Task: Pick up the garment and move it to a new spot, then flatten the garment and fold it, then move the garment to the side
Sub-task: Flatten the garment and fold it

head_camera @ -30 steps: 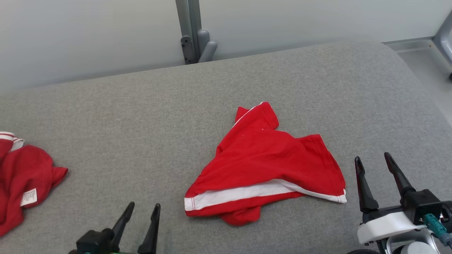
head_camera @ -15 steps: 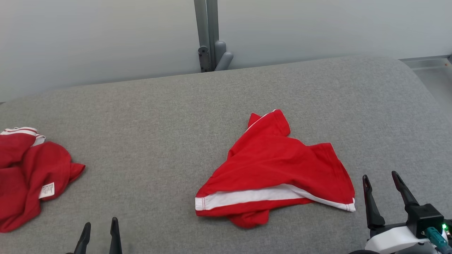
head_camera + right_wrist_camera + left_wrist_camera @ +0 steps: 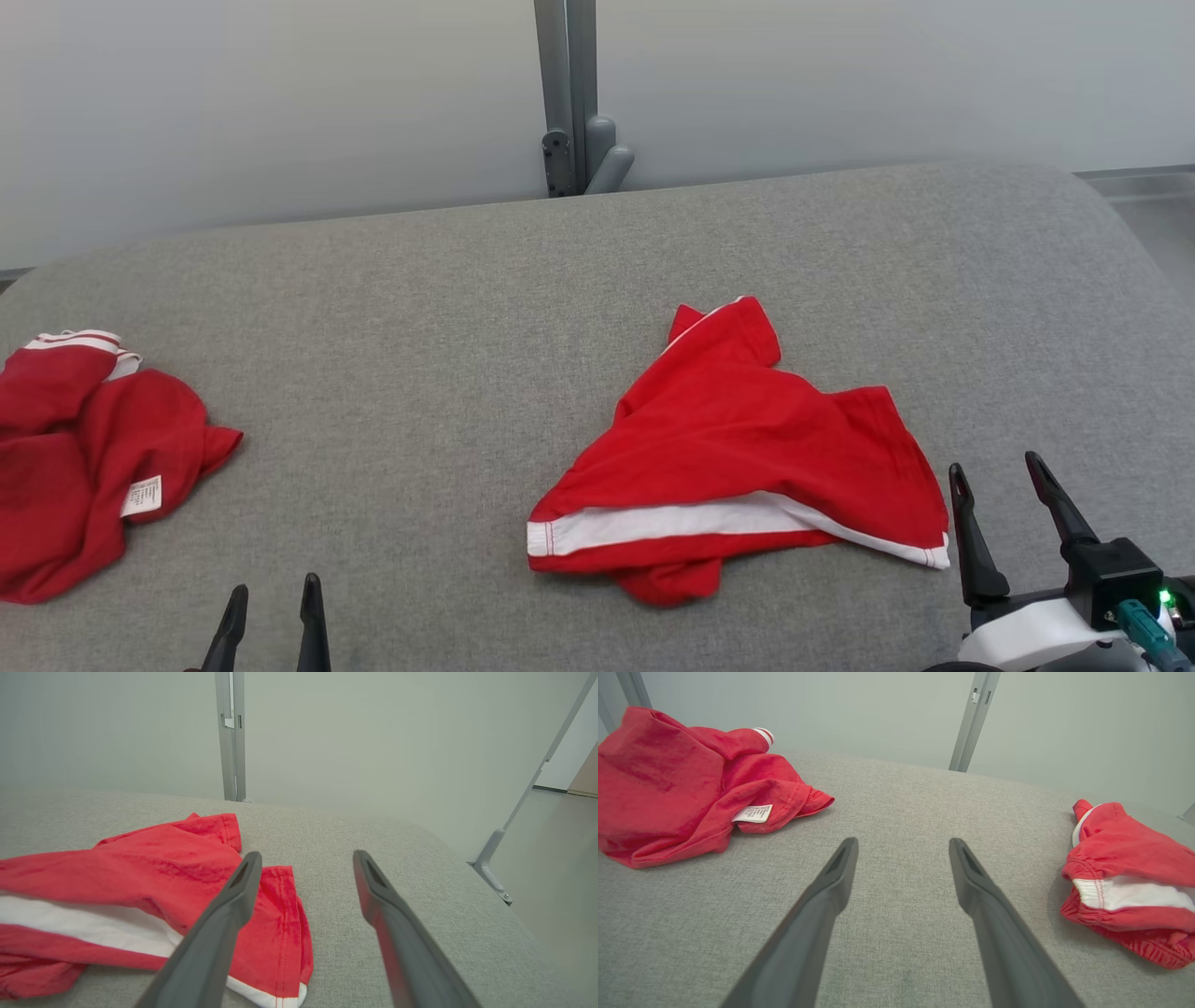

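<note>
A crumpled red garment (image 3: 747,448) with a white band along its near edge lies on the grey cushioned surface (image 3: 420,308), right of centre. The left wrist view has it at the right edge (image 3: 1125,858), and in the right wrist view it lies on the left (image 3: 154,868). My right gripper (image 3: 993,464) hovers open just right of its corner, and its left finger (image 3: 224,914) overlaps the hem in its own view. My left gripper (image 3: 274,588) is open and empty at the bottom edge, over bare fabric (image 3: 903,842).
A second red garment (image 3: 84,448) with a white care label is bunched at the far left, also seen in the left wrist view (image 3: 677,779). A grey metal post (image 3: 569,93) stands against the pale wall behind. The surface rounds off at the right, with floor (image 3: 556,858) beyond.
The camera has turned, shifting the whole scene rightward and down. My left gripper has drawn back and leftward toward the bottom edge. Both garments lie as before.
</note>
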Motion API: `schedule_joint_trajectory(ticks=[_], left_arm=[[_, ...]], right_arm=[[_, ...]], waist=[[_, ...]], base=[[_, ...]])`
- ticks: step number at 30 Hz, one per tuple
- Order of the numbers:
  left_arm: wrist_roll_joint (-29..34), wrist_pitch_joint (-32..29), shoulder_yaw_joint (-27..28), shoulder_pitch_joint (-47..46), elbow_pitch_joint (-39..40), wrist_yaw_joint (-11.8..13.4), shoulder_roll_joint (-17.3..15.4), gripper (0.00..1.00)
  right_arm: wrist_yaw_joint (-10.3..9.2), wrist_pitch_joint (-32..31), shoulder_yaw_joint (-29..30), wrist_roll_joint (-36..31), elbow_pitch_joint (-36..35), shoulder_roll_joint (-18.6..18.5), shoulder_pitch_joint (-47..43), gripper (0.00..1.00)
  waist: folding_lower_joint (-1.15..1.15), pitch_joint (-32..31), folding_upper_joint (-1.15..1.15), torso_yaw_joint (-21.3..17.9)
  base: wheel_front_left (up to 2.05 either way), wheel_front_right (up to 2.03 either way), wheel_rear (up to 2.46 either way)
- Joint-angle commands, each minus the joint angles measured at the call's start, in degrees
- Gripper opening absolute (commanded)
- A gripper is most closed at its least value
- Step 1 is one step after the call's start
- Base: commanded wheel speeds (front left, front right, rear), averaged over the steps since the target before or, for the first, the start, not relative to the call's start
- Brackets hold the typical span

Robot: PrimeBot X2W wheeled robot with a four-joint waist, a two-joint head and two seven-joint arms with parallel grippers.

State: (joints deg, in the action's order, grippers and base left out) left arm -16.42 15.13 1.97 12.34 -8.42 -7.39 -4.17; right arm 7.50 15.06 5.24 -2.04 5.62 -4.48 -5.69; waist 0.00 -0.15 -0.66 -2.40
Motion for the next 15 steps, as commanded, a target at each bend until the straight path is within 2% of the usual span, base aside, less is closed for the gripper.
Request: schedule_joint_trajectory(ticks=[1,6,10,15], left_arm=[[0.29,0.01,-0.24,0.58,0.15,-0.11,0.16,1.00],[-0.29,0.00,-1.50,1.06,0.55,-0.14,-0.02,1.00],[-1.77,0.00,-3.50,0.95,0.15,-0.12,0.13,1.00],[-4.57,-2.00,-10.41,-1.68,-2.78,-0.07,-0.67,1.00]], right_arm=[[-0.03,0.17,-0.22,0.30,0.17,-0.05,0.06,1.00],[-0.02,0.17,-1.58,0.20,0.38,-0.30,0.10,1.00],[-0.03,0.17,-1.35,-2.05,4.87,-1.13,-1.10,1.00],[-0.03,-0.98,-3.15,-5.60,13.09,-2.72,1.58,1.00]], waist=[[0.00,-0.04,0.66,-0.08],[0.00,-0.13,0.66,-0.57],[0.00,-0.29,0.66,-0.86],[0.00,0.50,0.66,-1.61]], base=[[0.00,0.00,0.00],[0.00,0.00,0.00],[0.00,0.00,0.00],[0.00,0.00,0.00]])
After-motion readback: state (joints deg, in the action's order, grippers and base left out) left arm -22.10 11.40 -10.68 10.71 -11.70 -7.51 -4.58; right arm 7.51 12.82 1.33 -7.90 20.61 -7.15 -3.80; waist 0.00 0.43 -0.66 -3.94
